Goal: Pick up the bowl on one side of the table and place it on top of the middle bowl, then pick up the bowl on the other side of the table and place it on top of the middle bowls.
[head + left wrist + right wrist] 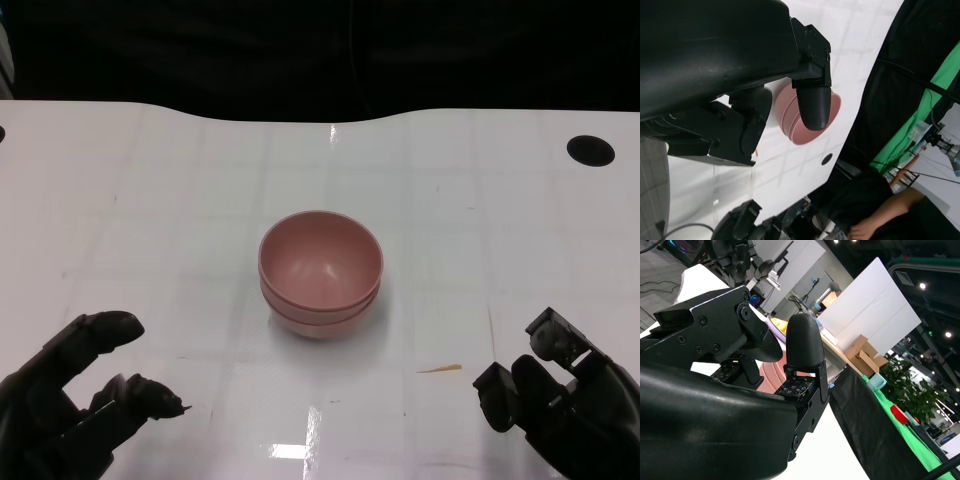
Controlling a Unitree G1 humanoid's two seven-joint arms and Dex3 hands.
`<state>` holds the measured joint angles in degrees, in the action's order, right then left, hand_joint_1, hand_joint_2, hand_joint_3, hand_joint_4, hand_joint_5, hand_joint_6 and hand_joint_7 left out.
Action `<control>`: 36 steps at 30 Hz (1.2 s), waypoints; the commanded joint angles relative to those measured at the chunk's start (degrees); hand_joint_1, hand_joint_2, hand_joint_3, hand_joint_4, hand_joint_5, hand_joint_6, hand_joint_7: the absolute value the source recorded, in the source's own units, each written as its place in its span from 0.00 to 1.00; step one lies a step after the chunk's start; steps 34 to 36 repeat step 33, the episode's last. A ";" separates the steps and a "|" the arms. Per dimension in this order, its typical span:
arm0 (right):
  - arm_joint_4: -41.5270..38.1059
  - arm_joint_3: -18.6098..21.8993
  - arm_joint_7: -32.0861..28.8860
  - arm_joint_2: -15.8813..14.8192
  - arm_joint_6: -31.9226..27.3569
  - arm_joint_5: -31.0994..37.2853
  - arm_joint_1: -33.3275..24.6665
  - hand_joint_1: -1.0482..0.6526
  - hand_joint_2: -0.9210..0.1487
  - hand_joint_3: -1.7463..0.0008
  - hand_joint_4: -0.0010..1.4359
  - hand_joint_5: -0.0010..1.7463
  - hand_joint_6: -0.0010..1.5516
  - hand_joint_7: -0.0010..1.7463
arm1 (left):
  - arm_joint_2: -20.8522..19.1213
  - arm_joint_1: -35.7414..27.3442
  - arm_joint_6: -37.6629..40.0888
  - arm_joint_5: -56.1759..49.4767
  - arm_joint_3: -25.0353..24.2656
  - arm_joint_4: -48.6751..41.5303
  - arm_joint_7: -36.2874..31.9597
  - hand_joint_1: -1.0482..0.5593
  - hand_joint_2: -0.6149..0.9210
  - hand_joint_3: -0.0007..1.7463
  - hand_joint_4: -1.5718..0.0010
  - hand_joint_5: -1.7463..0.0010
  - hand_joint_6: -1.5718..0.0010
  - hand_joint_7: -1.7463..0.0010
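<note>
Nested at the middle of the glossy white table: a stack of round pink plastic bowls, upright, the top one holding nothing. Toward the robot from the stack and to its left, raised over the table, the black left hand with fingers spread and gripping nothing. To the stack's right, equally near the table's front edge, the black right hand, fingers parted, likewise free of any object.

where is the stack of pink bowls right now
In the head view the stack of pink bowls stands at the middle of the white table, ahead of and between the left hand and right hand, touching neither.
</note>
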<state>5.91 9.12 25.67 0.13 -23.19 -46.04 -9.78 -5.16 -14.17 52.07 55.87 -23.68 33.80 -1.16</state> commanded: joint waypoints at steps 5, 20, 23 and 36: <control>0.27 0.92 -0.50 -0.53 -0.04 0.46 0.17 0.61 0.23 0.32 0.59 1.00 0.43 0.96 | -1.13 -0.27 0.92 9.85 -1.48 -0.22 -6.39 0.61 1.00 0.82 0.71 0.00 0.82 0.00; -1.96 0.43 2.57 -0.83 -0.41 0.55 1.16 0.60 0.26 0.31 0.61 1.00 0.44 0.96 | -3.84 0.75 -1.05 12.22 0.26 -1.79 -8.98 0.62 1.00 0.85 0.71 0.00 0.80 0.00; -2.66 0.34 3.23 -0.52 0.46 1.10 1.44 0.61 0.27 0.31 0.60 1.00 0.45 0.95 | -4.29 1.22 -1.29 13.11 0.39 -2.15 -10.25 0.62 1.00 0.86 0.71 0.00 0.81 0.00; -2.19 0.46 2.63 0.13 0.65 1.68 1.06 0.61 0.29 0.27 0.60 1.00 0.45 0.95 | -5.37 1.12 -2.03 15.00 1.20 -1.93 -12.43 0.63 1.00 0.85 0.81 0.00 0.96 0.00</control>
